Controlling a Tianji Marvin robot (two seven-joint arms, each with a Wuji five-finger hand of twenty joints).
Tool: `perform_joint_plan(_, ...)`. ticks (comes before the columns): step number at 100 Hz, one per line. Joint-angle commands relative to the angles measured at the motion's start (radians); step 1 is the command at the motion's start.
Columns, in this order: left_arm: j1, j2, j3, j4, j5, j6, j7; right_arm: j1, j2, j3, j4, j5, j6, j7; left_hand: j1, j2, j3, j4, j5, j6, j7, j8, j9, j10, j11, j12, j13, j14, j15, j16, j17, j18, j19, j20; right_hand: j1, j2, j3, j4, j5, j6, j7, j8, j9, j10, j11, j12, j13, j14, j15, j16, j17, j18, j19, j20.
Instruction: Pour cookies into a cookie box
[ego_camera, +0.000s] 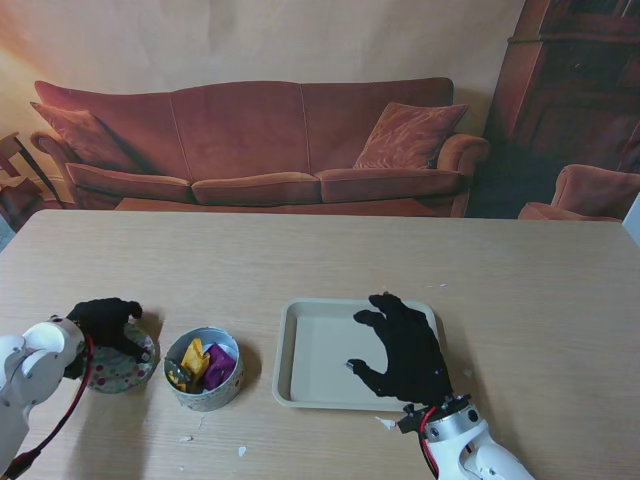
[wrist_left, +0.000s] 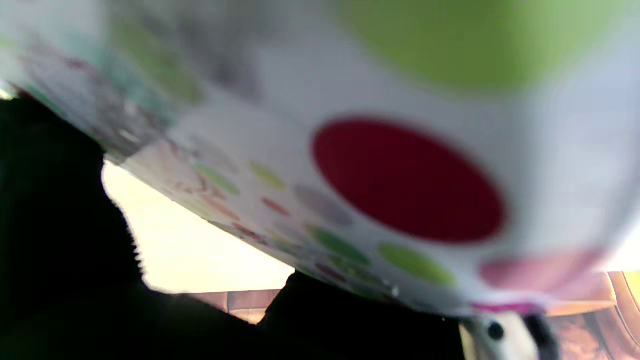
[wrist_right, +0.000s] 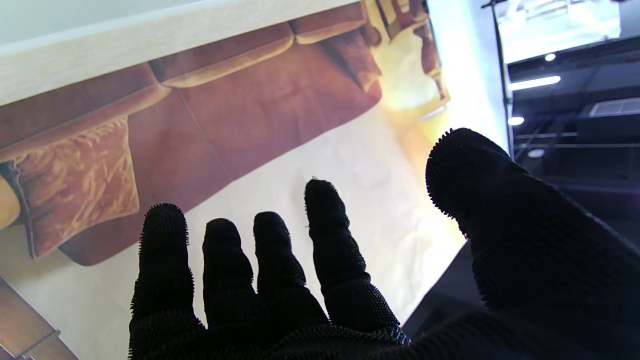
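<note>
cookies (ego_camera: 201, 364) in bright wrappers sit in a small round tub (ego_camera: 206, 393), lower left of centre (light, loose, likely to slide out fast); best gripped around its wall. left hand (ego_camera: 108, 322) clamps a dotted lid (ego_camera: 130, 370). right hand (ego_camera: 408, 350), fingers spread, hovers over the empty tray (ego_camera: 300, 350).

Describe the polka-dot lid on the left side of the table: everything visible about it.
The polka-dot lid is round and shallow, white with red, green and pink dots, likely tin or card. It sits on the table near the left edge, just left of the open round tin of wrapped sweets. The left hand is closed over its far rim; whether it is lifted is unclear. The left wrist view shows its dotted surface close up, blurred.
</note>
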Motion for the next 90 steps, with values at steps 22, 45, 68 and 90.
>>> perform_joint_plan(22, 0.114, -0.007, -0.102, -0.092, 0.028, -0.063, 0.004, -0.006, -0.009, -0.002, -0.001, -0.004, -0.016, -0.004, 0.159, -0.054, 0.434, 0.104, 0.284, 0.06, 0.37, 0.092, 0.36, -0.116, 0.19, -0.061, 0.172, -0.065, 0.32, -0.312, 0.057, -0.118, 0.268, 0.144, 0.004, 0.04, 0.012, 0.046, 0.057, -0.034, 0.019, 0.017, -0.015, 0.009, 0.001, 0.006, -0.004, -0.002, 0.014, 0.015, 0.002, -0.001, 0.016, -0.009)
perform_joint_plan(45, 0.206, -0.018, -0.223, -0.235, -0.05, -0.151, -0.058, -0.006, -0.013, -0.005, -0.001, 0.006, -0.02, -0.017, 0.32, -0.008, 0.335, 0.092, 0.421, -0.072, 0.481, -0.089, 0.442, -0.037, 0.054, -0.1, 0.166, 0.074, 0.262, -0.333, 0.043, 0.036, 0.268, 0.067, 0.003, 0.064, 0.002, 0.048, 0.053, -0.033, 0.014, 0.022, -0.018, 0.008, 0.002, 0.006, -0.001, -0.005, 0.014, 0.015, 0.006, -0.002, 0.023, -0.009)
perform_joint_plan(68, 0.291, -0.02, -0.324, -0.362, -0.157, -0.225, -0.153, -0.005, -0.017, -0.008, 0.0, 0.015, -0.025, -0.033, 0.494, 0.037, 0.18, 0.132, 0.384, -0.178, 0.392, -0.2, 0.406, -0.088, -0.29, -0.316, 0.061, 0.268, -0.39, -0.361, -0.007, 0.237, 0.037, -0.351, 0.003, 0.083, -0.002, 0.051, 0.024, -0.017, 0.007, 0.027, -0.031, 0.01, 0.009, 0.01, 0.005, -0.005, 0.017, 0.016, 0.02, -0.003, 0.038, -0.006)
perform_joint_plan(90, 0.366, -0.025, -0.381, -0.429, -0.242, -0.311, -0.155, -0.01, -0.021, -0.009, -0.003, 0.027, -0.025, -0.038, 0.523, 0.104, 0.132, 0.135, 0.362, -0.232, 0.377, -0.136, 0.408, -0.129, -0.425, -0.405, -0.218, 0.208, -0.65, -0.433, -0.624, 0.346, -0.501, -0.238, 0.001, 0.107, -0.011, 0.054, 0.005, -0.004, 0.007, 0.03, -0.047, 0.011, 0.018, 0.014, 0.009, -0.005, 0.019, 0.017, 0.028, -0.002, 0.053, -0.003)
